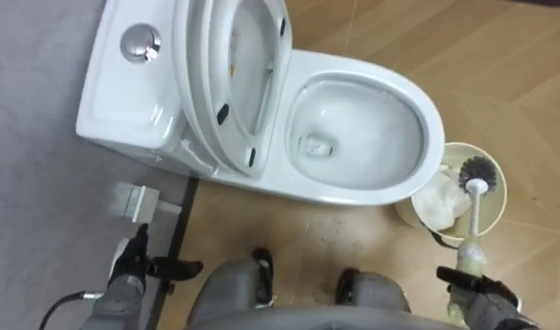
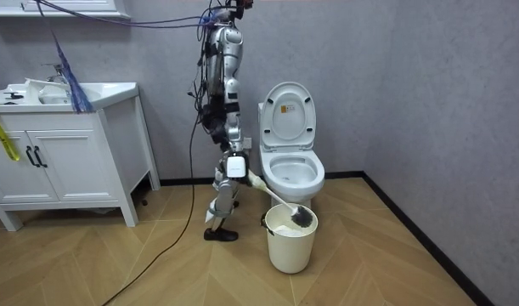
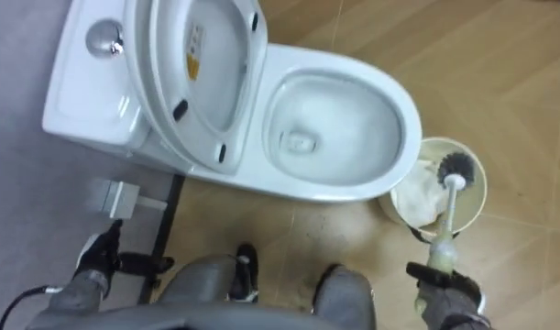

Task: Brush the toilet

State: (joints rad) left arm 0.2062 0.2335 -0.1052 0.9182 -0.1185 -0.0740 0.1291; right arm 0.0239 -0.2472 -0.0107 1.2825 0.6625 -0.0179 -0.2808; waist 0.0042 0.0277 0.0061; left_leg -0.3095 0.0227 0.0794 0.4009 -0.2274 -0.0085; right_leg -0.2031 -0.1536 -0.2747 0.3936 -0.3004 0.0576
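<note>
1. One white glazed toilet (image 1: pixel 426 119) is set against the grey wall (image 1: pixel 32 137), with its oval seat and lid raised and the bowl left open. Bare herringbone wood floor (image 1: pixel 518 82) is seen beyond it.
2. One round cream bucket (image 1: pixel 501 197) is placed just beside the bowl's front rim.
3. One toilet brush (image 1: pixel 475 215) is clamped at its pale handle by the right hand (image 1: pixel 481 291). Its dark bristle head is held inside the bucket.
4. The left hand (image 1: pixel 128 268) is held low near the cistern, with fingers straight and nothing gripped.

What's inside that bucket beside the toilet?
The head of the brush, over a crumpled white wad, cloth or paper. The wad hides the bottom of the bucket.
</note>
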